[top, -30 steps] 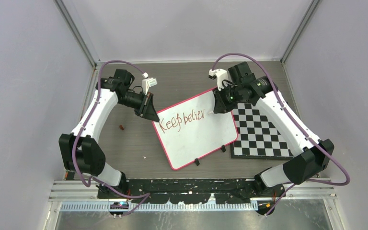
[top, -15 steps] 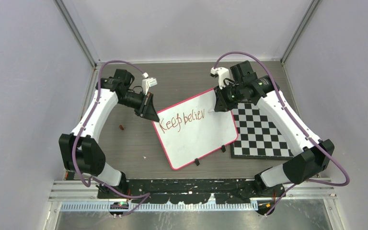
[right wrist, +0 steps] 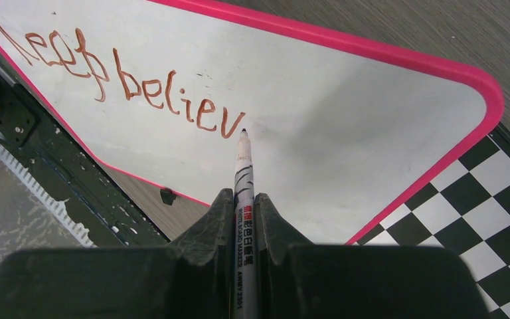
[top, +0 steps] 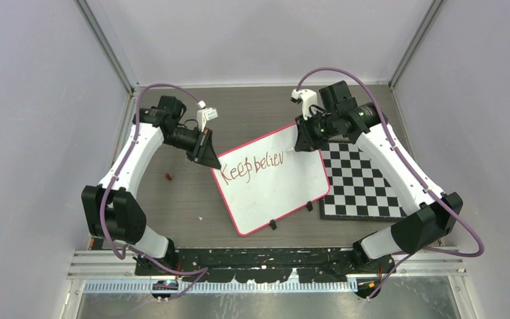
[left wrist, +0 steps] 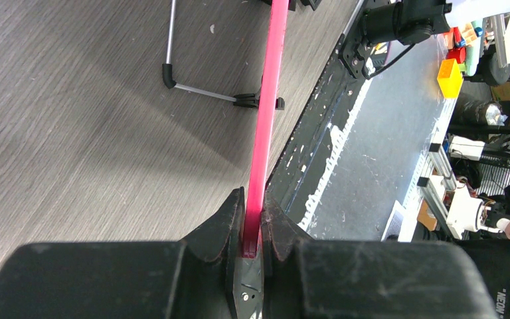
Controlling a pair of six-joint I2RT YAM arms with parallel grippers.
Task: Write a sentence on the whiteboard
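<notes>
The whiteboard (top: 279,189) with a pink rim lies tilted at the table's middle. The sentence (top: 252,166) on it reads "Keep believ" in brownish-red; it also shows in the right wrist view (right wrist: 126,83). My left gripper (top: 210,159) is shut on the board's left corner, clamping the pink rim (left wrist: 265,119) edge-on between its fingers. My right gripper (top: 299,147) is shut on a white whiteboard marker (right wrist: 244,193), whose dark tip sits just right of the final "v", at or just off the board's surface.
A black-and-white checkered board (top: 365,186) lies under the whiteboard's right side. A small red-brown cap-like item (top: 169,176) lies on the table left of the board. A thin metal stand leg (left wrist: 172,46) shows beneath the board. Grey walls enclose the table.
My right gripper has shifted slightly up and away with the marker. The writing still reads "Keep believ". The left arm has not moved.
</notes>
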